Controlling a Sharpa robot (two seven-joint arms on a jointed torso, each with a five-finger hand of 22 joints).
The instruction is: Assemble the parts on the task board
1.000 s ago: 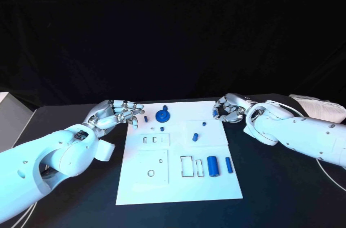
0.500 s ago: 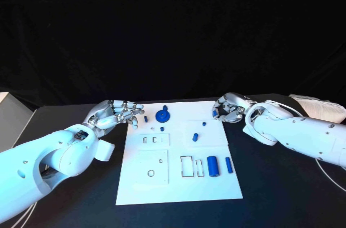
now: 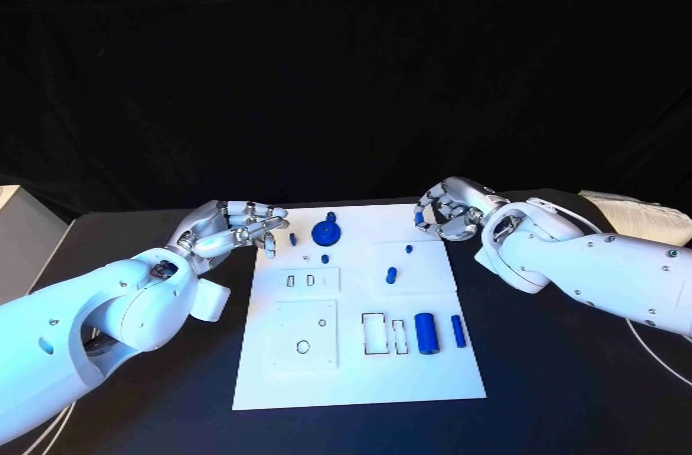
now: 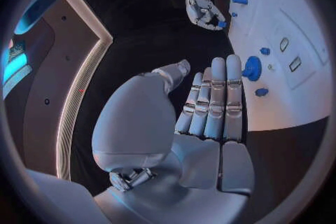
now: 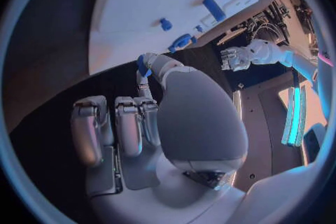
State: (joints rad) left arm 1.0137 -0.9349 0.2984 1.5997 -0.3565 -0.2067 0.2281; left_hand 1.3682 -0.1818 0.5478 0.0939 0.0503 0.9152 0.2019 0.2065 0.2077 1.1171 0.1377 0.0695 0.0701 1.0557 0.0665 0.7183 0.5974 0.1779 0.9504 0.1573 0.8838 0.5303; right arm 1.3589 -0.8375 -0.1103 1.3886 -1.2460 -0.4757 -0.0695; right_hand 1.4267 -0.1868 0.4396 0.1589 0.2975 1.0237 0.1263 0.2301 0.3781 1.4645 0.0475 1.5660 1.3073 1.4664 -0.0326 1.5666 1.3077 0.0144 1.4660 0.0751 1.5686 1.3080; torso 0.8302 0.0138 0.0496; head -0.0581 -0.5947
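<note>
We cannot make out the shape of the small blue part (image 3: 423, 211) pinched in the right hand (image 3: 450, 212), raised over the task board's (image 3: 433, 380) far right corner. The left hand (image 3: 231, 228) hovers at the board's far left edge, fingers straight together, holding nothing.

The worktop (image 3: 144, 375) is seen as black, and the board (image 3: 361, 375) as plain white with thin dark outlines drawn around its recesses. The parts are coloured blue: a round knob (image 3: 327, 232), a fat cylinder (image 3: 426, 330), a slimmer bar (image 3: 459, 328) and small pegs (image 3: 391, 273). Both arms are shown white, the left hand (image 3: 228, 230) and right hand (image 3: 450, 215) silver. A blue piece (image 5: 143, 65) is seen at the right fingers (image 5: 143, 81).
</note>
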